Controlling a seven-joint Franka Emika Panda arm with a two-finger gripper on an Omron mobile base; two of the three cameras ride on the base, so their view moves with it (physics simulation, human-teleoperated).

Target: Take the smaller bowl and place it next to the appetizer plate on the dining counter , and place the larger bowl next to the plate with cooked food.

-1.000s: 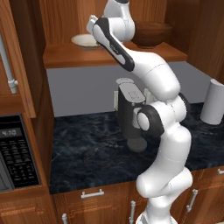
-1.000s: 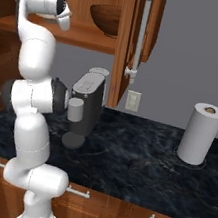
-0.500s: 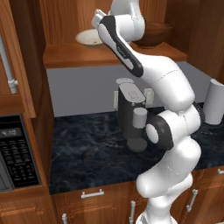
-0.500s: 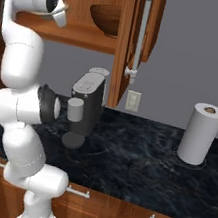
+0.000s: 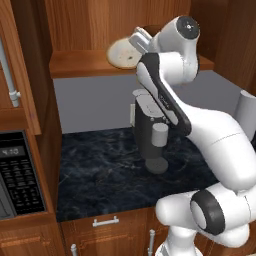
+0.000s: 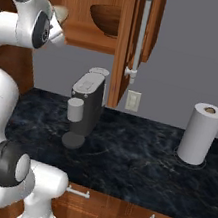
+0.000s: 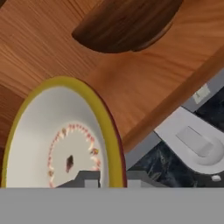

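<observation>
The smaller bowl (image 5: 121,53), cream inside with a yellowish rim, is tilted up at the front of the wooden cabinet shelf (image 5: 80,64). My gripper (image 5: 137,40) is at its right edge and shut on its rim. In the hand view the smaller bowl (image 7: 57,140) is at the lower left, and the gripper (image 7: 111,178) straddles its rim. The larger bowl (image 7: 127,22), of dark wood, sits just beyond it on the shelf; the larger bowl (image 6: 108,19) also shows deep in the cabinet. The appetizer plate and the dining counter are out of view.
Below the shelf, a grey coffee machine (image 5: 150,127) stands on the black marble counter (image 5: 100,175). An open cabinet door (image 6: 138,40) hangs to the right of the shelf. A paper towel roll (image 6: 200,133) stands at the far right, and a microwave (image 5: 20,175) at the left.
The cream bowl has shifted right along the shelf and tipped up in the gripper. The arm's elbow has swung out to the right and lower.
</observation>
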